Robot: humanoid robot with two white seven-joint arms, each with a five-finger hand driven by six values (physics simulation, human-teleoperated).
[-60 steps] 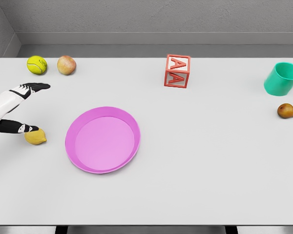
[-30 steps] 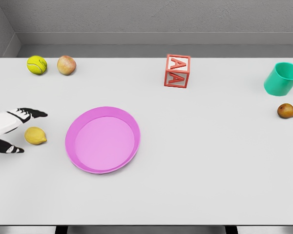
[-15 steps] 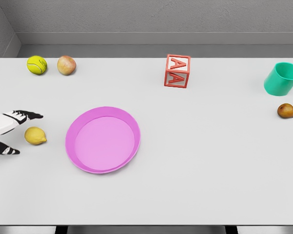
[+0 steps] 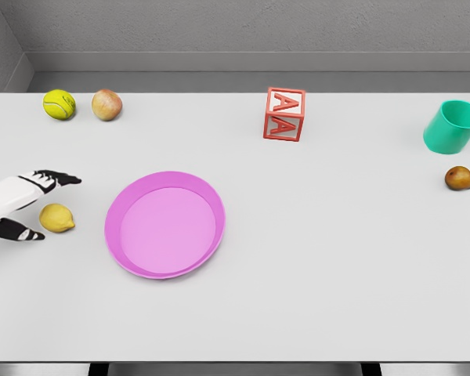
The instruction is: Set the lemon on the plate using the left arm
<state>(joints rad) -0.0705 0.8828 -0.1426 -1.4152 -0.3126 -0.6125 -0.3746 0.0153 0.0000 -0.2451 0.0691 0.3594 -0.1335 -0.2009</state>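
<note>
The pale grey worktop looks smooth and matt. The round pink plate at lower left of centre and the teal cup at upper right look like smooth plastic. The small yellow lemon at the left edge has a dull, faintly dimpled skin.

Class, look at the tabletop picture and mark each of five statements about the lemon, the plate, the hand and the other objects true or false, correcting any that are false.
1. The lemon lies on the table to the left of the pink plate. True.
2. The left hand has lifted the lemon off the table. False: its fingers are spread open around the lemon, which rests on the table.
3. The plate has fruit on it. False: nothing lies on it.
4. The tennis ball and the apple sit side by side near the far left corner. True.
5. The pear is inside the green cup. False: it lies on the table in front of the cup.
</note>
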